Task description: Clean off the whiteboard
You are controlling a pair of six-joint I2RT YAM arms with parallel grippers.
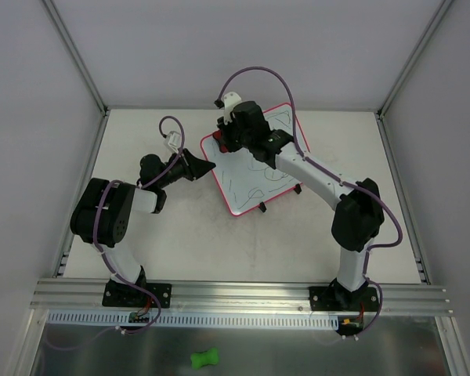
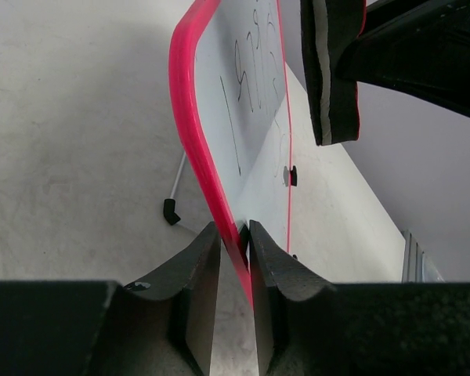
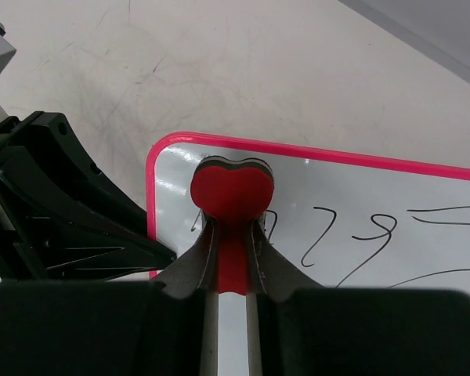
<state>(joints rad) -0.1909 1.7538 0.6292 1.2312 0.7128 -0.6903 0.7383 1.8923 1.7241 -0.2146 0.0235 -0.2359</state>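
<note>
Where the table (image 1: 321, 243) lies open between the two arms, we see the whiteboard (image 1: 251, 176) a little beyond the middle, turned so that its corners point toward the arms and the far wall. Its thin pink frame (image 2: 189, 117) runs all round, and two small black clips (image 1: 262, 206) sit on the near right edge. From the left wrist view the board stands slightly raised off the table on a thin grey leg with a black foot (image 2: 172, 200).

The left arm (image 1: 110, 211) reaches in from the left, and the left jaws are clamped on the pink frame at the board's left corner, one jaw on either face of the edge.

The right arm (image 1: 352, 219) stretches across the board from the right. The right jaws are closed on a red eraser (image 3: 231, 192) with a rounded, heart-like end, gripping its narrow middle. The eraser is at the board's far left corner, just inside the frame and close to the left jaws. Seen edge-on from the left wrist, it shows a grey layer and a dark pad under the red. We cannot tell whether the pad touches the white surface.

Dark scribbles (image 3: 352, 235) cover much of the board, some of them just beside the eraser.

A small green bone-shaped object (image 1: 205, 359) lies on the near side of the arms' mounting rail, well apart from the board.
</note>
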